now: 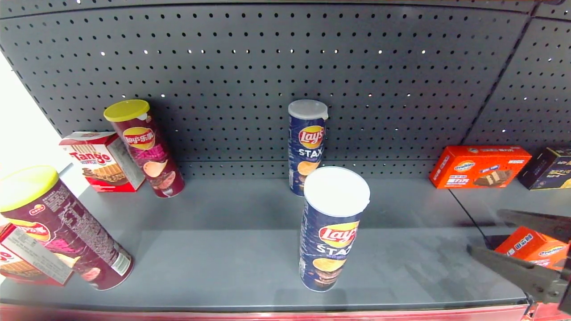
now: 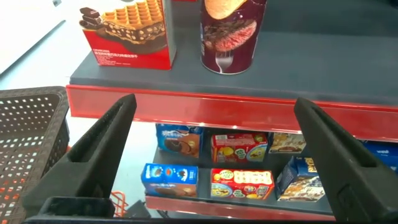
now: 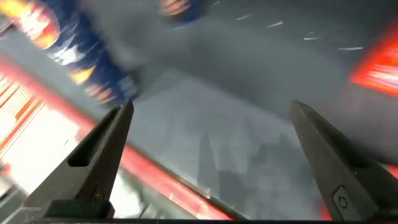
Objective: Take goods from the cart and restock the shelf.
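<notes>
Front blue chip can (image 1: 333,229): upright with its white lid on, a little right of the middle of the shelf (image 1: 232,249), near the front lip but not on it.
Rear blue chip can (image 1: 306,147): upright against the pegboard back panel (image 1: 267,67), straight behind the front one and apart from it.
Right gripper (image 1: 484,232): over the shelf's right front corner, fingers spread wide with nothing between them; bare shelf lies between it and the front blue chip can.
Left gripper (image 2: 214,102): out in front of the shelf, facing its red front strip (image 2: 205,112), fingers wide apart and empty.
Cart basket (image 2: 31,137): dark and perforated, just beside the left gripper.
Open room: a broad bare stretch on each side of the two blue cans, running from back panel to front lip.
Left end: rear maroon chip can (image 1: 143,147), yellow-lidded, at the back with a wafer box (image 1: 102,161) just beside it; front maroon chip can (image 1: 67,229) near the front lip, a second wafer box (image 1: 26,258) beside it.
Right end: orange snack box (image 1: 479,166) at the back, a dark box (image 1: 551,168) beside it; a second orange box (image 1: 531,247) close behind the right gripper's fingers.
Lower shelf: boxed goods (image 2: 239,165) in rows under the red front strip.
</notes>
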Robot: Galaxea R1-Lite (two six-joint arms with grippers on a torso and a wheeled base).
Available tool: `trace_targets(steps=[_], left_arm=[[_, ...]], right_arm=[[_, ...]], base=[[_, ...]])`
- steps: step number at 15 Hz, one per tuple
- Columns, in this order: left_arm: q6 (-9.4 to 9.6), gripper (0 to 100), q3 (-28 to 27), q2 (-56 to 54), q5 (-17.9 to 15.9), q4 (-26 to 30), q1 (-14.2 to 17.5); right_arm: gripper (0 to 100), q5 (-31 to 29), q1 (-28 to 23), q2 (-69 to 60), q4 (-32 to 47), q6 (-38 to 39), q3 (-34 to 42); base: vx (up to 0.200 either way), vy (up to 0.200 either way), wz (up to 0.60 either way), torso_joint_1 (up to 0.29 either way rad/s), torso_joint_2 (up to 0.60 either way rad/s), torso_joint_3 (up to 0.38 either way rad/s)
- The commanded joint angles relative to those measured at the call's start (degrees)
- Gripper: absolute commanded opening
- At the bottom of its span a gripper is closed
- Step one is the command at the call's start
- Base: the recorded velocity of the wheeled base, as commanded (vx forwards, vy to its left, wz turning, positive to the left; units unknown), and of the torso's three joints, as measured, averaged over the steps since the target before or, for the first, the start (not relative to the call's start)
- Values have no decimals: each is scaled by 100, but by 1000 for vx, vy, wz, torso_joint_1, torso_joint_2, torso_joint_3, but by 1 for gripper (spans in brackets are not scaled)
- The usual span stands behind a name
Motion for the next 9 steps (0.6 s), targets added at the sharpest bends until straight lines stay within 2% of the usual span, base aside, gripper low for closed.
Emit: trace_targets(steps=[1, 6, 9], left_arm=[[-6, 100, 1, 10, 4, -2, 2], [3, 100, 1, 10, -5, -2, 2], [-6, 100, 1, 10, -5, -2, 2]], right_arm=[[100, -1, 559, 862, -16, -17, 34], [100, -53, 788, 1390, -139, -17, -28], [100, -273, 999, 1864, -834, 1, 69]], base=[[0, 0, 0, 0, 0, 0], [0, 0, 0, 0, 0, 0], [0, 0, 0, 0, 0, 0]])
